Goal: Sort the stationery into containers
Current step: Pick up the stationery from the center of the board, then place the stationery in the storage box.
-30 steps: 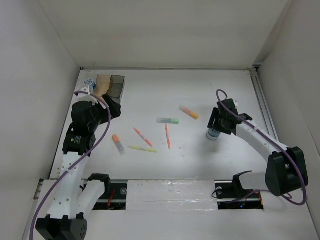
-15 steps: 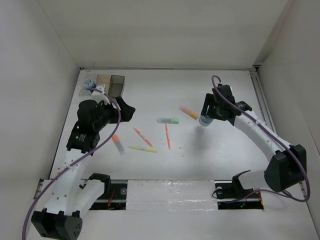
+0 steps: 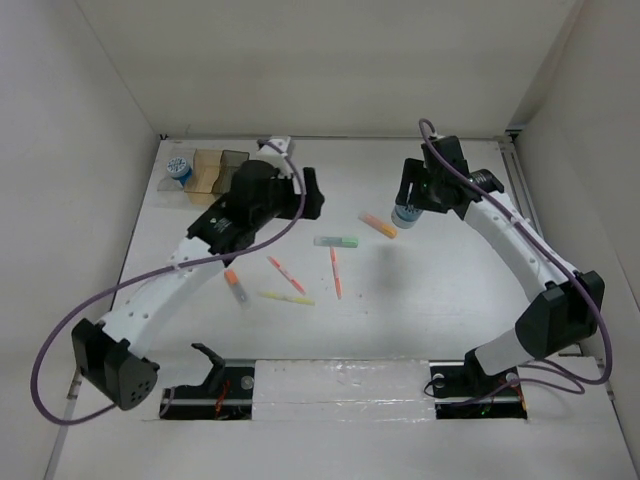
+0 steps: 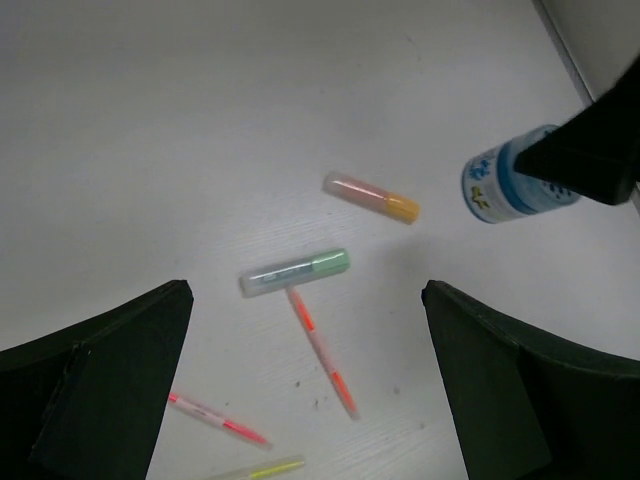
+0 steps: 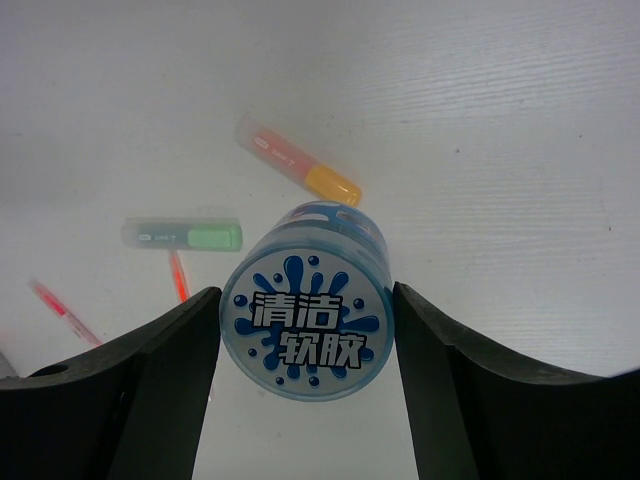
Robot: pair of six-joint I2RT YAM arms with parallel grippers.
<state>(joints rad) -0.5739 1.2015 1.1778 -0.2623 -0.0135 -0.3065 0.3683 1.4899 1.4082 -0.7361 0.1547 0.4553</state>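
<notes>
Bright, even light pours down from above on the white table [image 3: 450,300], shadows soft and faint, the fingers [image 5: 120,400] in the right wrist view near-black silhouettes, the tub [image 5: 305,325] between them printed sharp, and the red pen [image 5: 62,312] just outside them smeared with blur.

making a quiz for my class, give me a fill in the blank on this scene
The right pincer is shut on a round tub coloured white and ___.
The left pincer stands ___, holding nothing.
The highlighter beside the orange-capped marker has a ___ cap.
Missing: blue; open; green
</notes>
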